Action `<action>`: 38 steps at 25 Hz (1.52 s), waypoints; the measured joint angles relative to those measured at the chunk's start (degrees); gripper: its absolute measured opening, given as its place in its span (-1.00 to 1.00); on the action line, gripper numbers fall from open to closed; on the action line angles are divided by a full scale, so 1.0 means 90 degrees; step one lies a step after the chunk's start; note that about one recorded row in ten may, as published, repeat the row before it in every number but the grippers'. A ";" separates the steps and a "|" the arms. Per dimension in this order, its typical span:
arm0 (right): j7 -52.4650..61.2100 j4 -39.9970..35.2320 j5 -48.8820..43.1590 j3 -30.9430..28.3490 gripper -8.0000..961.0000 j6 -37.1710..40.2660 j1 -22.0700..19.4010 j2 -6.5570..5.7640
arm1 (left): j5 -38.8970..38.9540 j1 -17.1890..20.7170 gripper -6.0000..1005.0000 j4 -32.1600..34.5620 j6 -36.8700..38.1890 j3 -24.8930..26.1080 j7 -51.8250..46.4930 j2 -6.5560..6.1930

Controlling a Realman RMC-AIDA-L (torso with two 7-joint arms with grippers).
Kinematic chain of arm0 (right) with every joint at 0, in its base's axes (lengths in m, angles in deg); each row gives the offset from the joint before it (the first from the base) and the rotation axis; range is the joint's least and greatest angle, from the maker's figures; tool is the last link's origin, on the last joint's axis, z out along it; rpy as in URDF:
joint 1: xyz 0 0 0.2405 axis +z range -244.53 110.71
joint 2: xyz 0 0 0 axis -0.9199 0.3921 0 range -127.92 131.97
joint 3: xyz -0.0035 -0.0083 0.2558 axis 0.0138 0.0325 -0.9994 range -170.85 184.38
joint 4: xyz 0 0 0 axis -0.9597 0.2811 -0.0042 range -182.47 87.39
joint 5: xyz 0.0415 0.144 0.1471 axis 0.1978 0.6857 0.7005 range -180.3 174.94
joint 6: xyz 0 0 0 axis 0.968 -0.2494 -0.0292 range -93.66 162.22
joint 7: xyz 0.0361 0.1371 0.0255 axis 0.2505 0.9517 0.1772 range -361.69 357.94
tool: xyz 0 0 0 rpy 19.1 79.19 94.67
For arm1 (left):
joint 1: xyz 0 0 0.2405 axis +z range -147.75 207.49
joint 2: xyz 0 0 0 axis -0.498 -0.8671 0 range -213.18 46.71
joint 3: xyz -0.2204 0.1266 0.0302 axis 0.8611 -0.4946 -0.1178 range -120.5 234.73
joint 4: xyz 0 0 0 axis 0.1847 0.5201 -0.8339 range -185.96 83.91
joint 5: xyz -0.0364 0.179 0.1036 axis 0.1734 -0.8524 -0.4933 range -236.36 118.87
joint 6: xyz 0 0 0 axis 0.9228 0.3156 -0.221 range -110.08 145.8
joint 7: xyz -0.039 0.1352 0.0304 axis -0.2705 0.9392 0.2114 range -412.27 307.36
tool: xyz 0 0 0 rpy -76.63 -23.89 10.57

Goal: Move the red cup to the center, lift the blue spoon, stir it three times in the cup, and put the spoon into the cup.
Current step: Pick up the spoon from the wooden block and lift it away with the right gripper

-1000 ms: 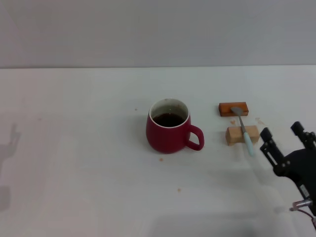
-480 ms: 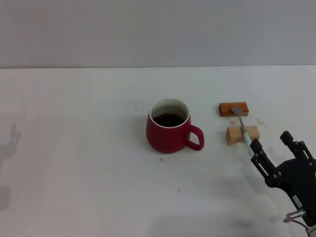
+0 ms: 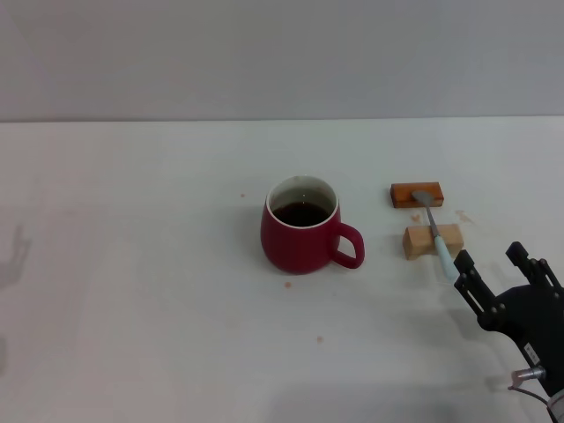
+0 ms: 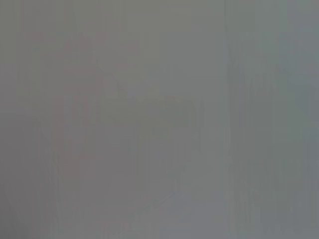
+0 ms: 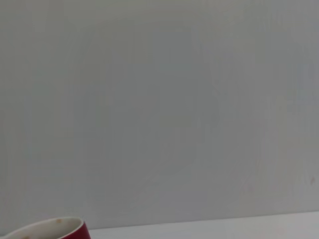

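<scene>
Sitting near the middle of the table (image 3: 132, 335), the red cup (image 3: 301, 227) looks already placed, its handle turned toward the robot's right and dark liquid inside. That first step seems done; lifting the blue spoon (image 3: 435, 231), stirring 3 times and dropping it into the cup are all left. The spoon lies untouched across 2 wooden blocks to the right of the cup: its metal bowl rests on the orange block (image 3: 416, 195), its pale handle crosses the tan block (image 3: 430, 241) and points down toward the robot.

The right hand (image 3: 495, 270) hangs low at the right edge of the head view, its 2 fingers spread wide and holding nothing, one fingertip (image 3: 463, 262) just beside the handle's tip. The left hand is out of sight; its wrist camera shows only blank grey. The right wrist camera catches just a sliver of the cup's rim (image 5: 47, 228).

Compared with 1 second ago, the right hand has dropped lower and come in leftward, closing on the handle's end; over the last half second it barely shifts. Cup, spoon and blocks have not moved.
</scene>
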 joint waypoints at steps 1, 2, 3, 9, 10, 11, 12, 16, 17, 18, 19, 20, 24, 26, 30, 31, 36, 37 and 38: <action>0.0001 0.0000 0.0032 0.0021 0.58 -0.0017 0.0018 0.0000 | 0.0000 0.0010 0.70 0.0009 0.0011 0.0030 -0.0035 -0.0001; 0.0001 0.0000 0.0032 0.0021 0.58 -0.0017 0.0018 0.0000 | 0.0000 0.0010 0.70 0.0009 0.0011 0.0030 -0.0035 -0.0001; 0.0002 -0.0002 0.0042 0.0024 0.58 -0.0040 0.0030 0.0000 | 0.0000 0.0013 0.70 0.0012 0.0020 0.0046 -0.0035 -0.0003; 0.0003 -0.0002 0.0051 -0.0033 0.58 -0.0185 0.0107 -0.0001 | 0.0000 0.0012 0.70 0.0015 0.0018 0.0050 -0.0031 -0.0003; 0.0003 0.0000 0.0056 -0.0043 0.58 -0.0263 0.0143 -0.0002 | 0.0000 0.0008 0.70 0.0014 0.0016 0.0050 -0.0020 -0.0003; 0.0003 0.0005 0.0078 -0.0045 0.58 -0.0399 0.0208 -0.0003 | 0.0000 -0.0007 0.70 0.0015 0.0009 0.0050 -0.0004 -0.0003; 0.0003 0.0005 0.0078 -0.0045 0.58 -0.0399 0.0208 -0.0003 | 0.0000 -0.0007 0.70 0.0015 0.0009 0.0050 -0.0004 -0.0003; 0.0003 0.0012 0.0241 0.0009 0.58 -0.0706 0.0377 -0.0012 | 0.0000 -0.0013 0.70 0.0015 0.0009 0.0050 -0.0002 -0.0003; 0.0003 0.0012 0.0241 0.0009 0.58 -0.0706 0.0377 -0.0012 | 0.0000 -0.0013 0.70 0.0015 0.0009 0.0050 -0.0002 -0.0003; 0.0003 0.0020 0.0245 0.0012 0.58 -0.0721 0.0391 -0.0015 | 0.0000 -0.0026 0.70 0.0014 0.0012 0.0050 0.0000 -0.0003; 0.0003 0.0020 0.0245 0.0012 0.58 -0.0721 0.0391 -0.0015 | 0.0000 -0.0031 0.70 0.0014 0.0011 0.0050 0.0000 -0.0003; 0.0003 0.0023 0.0246 0.0013 0.58 -0.0734 0.0395 -0.0015 | 0.0000 -0.0032 0.70 0.0014 0.0009 0.0050 0.0000 -0.0003; 0.0003 0.0076 0.0246 0.0011 0.58 -0.0898 0.0452 -0.0020 | -0.0001 -0.0035 0.70 0.0014 0.0004 0.0050 0.0003 -0.0003; 0.0004 0.0102 0.0246 0.0012 0.58 -0.1010 0.0491 -0.0023 | -0.0004 -0.0036 0.70 0.0014 0.0004 0.0050 0.0003 -0.0003; 0.0003 0.0121 0.0246 0.0021 0.58 -0.1204 0.0586 -0.0021 | -0.0008 -0.0036 0.70 0.0014 0.0012 0.0050 0.0005 -0.0003; 0.0003 0.0140 0.0246 0.0023 0.58 -0.1261 0.0613 -0.0020 | -0.0010 -0.0036 0.70 0.0014 0.0016 0.0050 0.0006 -0.0003; 0.0003 0.0167 0.0246 0.0024 0.58 -0.1365 0.0673 -0.0017 | -0.0010 -0.0035 0.70 0.0014 0.0017 0.0050 0.0007 -0.0003; 0.0003 0.0167 0.0246 0.0024 0.58 -0.1365 0.0673 -0.0017 | -0.0010 -0.0035 0.70 0.0014 0.0017 0.0050 0.0007 -0.0003; 0.0003 0.0167 0.0246 0.0024 0.58 -0.1367 0.0680 -0.0014 | -0.0011 -0.0035 0.70 0.0014 0.0017 0.0050 0.0007 -0.0003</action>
